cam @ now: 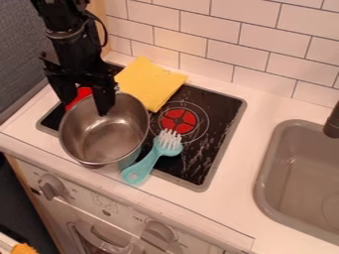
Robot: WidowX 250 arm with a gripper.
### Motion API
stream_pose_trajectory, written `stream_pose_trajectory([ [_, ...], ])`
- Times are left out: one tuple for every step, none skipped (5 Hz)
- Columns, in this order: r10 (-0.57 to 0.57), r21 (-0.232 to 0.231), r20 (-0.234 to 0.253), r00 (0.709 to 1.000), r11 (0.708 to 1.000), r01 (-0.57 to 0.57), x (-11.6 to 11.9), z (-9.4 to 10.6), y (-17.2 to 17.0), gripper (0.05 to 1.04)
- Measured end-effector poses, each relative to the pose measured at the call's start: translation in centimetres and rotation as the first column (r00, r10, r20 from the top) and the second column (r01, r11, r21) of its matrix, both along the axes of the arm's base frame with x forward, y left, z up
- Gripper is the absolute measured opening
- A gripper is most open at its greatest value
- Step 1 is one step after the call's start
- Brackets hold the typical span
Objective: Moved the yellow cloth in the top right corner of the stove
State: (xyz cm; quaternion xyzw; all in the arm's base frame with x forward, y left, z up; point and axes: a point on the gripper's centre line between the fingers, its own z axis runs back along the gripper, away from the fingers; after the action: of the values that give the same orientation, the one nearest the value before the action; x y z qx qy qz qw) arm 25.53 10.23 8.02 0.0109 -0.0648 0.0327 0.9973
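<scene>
The gripper (85, 103) hangs over the back left of the stove, above the rear rim of the metal pot, its two fingers apart with nothing seen held between them. Just right of it lies the yellow cloth (149, 83), folded flat at the back of the stove (216, 115) and partly over its rear edge. The cloth's left side runs behind the gripper and the pot rim. The stove's far right corner is bare black glass.
A metal pot (106, 133) covers the stove's left part. Beside it on the right, a turquoise brush (149, 159) lies with bristles toward a red burner (178, 121). A grey sink (306, 183) and dark faucet (333, 122) are at the right; a tiled wall (225, 47) stands behind.
</scene>
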Motion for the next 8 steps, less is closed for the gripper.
stream_pose_trajectory([
  [0.003, -0.009, -0.032, 0.999, 1.000, -0.003, -0.2, -0.7, -0.1, 1.001],
  [-0.051, 0.023, -0.049, 0.997, 0.998, 0.052, 2.4, 0.2, -0.3, 1.001],
  [-0.083, 0.027, -0.067, 0.994, 0.996, 0.085, 5.8, 0.7, -0.5, 1.001],
  [-0.112, 0.031, -0.098, 0.989, 0.993, 0.115, 9.1, -1.2, -0.5, 1.001],
  [-0.145, 0.021, -0.140, 0.980, 0.989, 0.149, 10.8, -5.2, -0.1, 1.001],
  [-0.159, 0.039, -0.118, 0.980, 0.986, 0.165, 12.8, -6.8, 0.5, 1.001],
  [-0.146, 0.029, -0.088, 0.985, 0.988, 0.149, 14.3, -7.0, 1.3, 1.001],
  [-0.143, 0.007, -0.090, 0.986, 0.990, 0.144, 14.2, -7.2, 1.1, 1.001],
])
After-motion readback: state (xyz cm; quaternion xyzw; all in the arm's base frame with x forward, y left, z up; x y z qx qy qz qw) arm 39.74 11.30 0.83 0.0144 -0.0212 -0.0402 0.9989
